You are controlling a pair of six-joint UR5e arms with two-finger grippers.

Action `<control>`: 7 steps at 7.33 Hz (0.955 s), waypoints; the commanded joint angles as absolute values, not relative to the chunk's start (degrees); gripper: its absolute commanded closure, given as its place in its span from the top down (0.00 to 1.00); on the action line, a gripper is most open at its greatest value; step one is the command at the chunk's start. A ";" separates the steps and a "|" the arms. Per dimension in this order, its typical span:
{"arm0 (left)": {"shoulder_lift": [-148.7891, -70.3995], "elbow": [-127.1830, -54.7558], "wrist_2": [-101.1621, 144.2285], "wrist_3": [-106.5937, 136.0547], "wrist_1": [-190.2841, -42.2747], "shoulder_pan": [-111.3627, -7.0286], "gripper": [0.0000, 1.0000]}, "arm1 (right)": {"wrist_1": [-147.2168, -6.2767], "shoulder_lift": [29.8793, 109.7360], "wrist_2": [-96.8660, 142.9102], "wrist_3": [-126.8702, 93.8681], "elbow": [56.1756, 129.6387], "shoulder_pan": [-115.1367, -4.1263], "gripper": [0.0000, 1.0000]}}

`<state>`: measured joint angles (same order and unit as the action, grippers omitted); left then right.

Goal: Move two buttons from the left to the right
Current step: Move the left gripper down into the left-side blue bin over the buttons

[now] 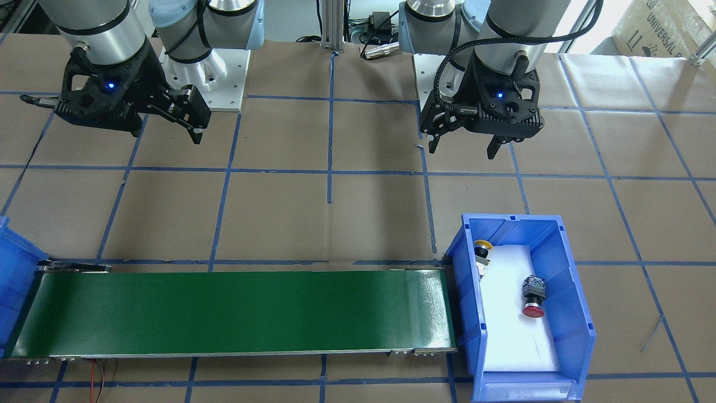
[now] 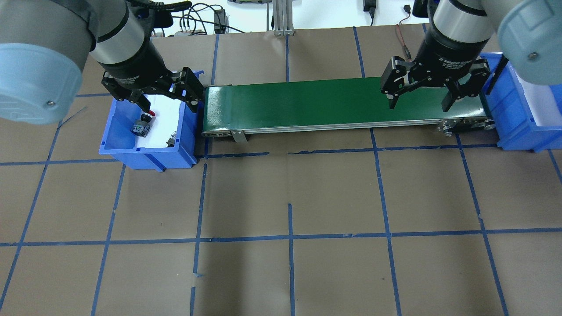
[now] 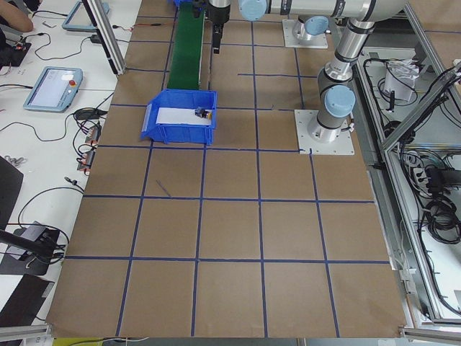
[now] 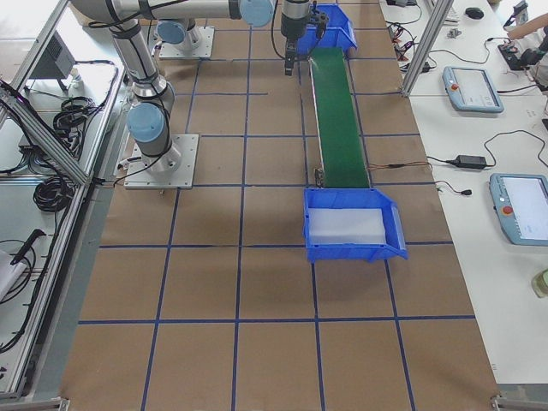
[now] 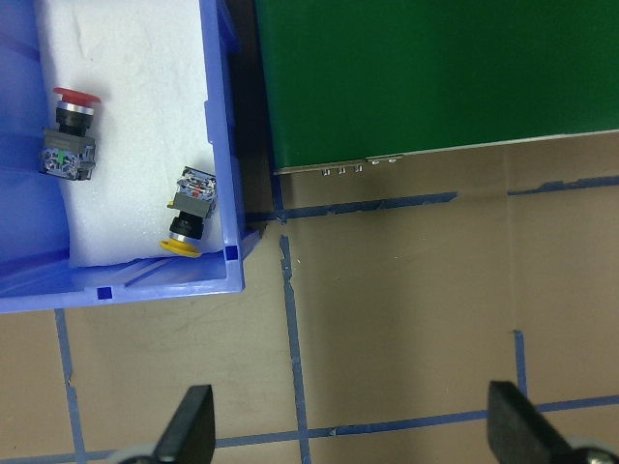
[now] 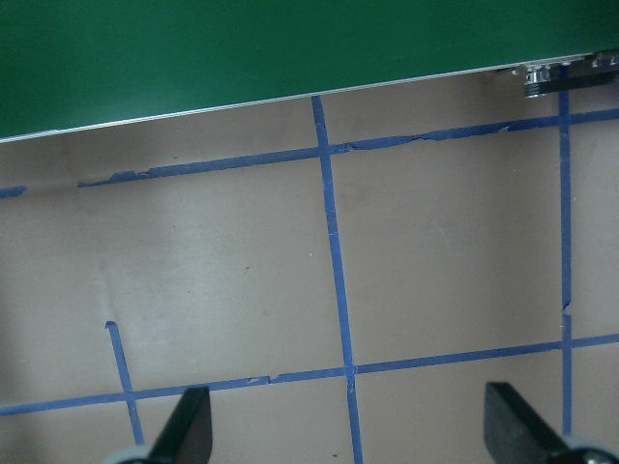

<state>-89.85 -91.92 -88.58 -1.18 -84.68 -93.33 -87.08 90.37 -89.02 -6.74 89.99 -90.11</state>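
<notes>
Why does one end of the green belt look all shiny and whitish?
In the front-facing view, light glares off the green belt at its end by the blue bin; the overhead view shows a paler sheen there; the left wrist view shows the belt evenly green.

Brown table [image 2: 290, 197]; green conveyor [image 2: 307, 103] between left bin [image 2: 145, 158] and right bin [image 2: 518, 118]
</notes>
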 commanded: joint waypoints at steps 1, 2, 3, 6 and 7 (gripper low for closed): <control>-89.83 -92.11 -88.59 -1.23 -84.64 -93.34 1.00 | -86.84 90.26 -88.50 -6.51 90.35 -90.09 0.99; -89.74 -92.11 -88.59 -1.23 -84.64 -93.25 1.00 | -86.84 90.26 -88.51 -6.59 90.35 -90.09 0.99; -89.74 -92.11 -88.59 -1.32 -84.64 -93.16 1.00 | -86.84 90.26 -88.51 -6.59 90.35 -90.09 0.99; -92.19 -88.17 -88.24 -2.72 -85.95 -89.58 1.00 | -86.84 90.18 -88.51 -6.59 90.44 -90.09 0.99; -94.81 -86.76 -87.89 -5.51 -86.57 -86.25 1.00 | -86.84 90.18 -88.51 -6.59 90.44 -90.09 0.99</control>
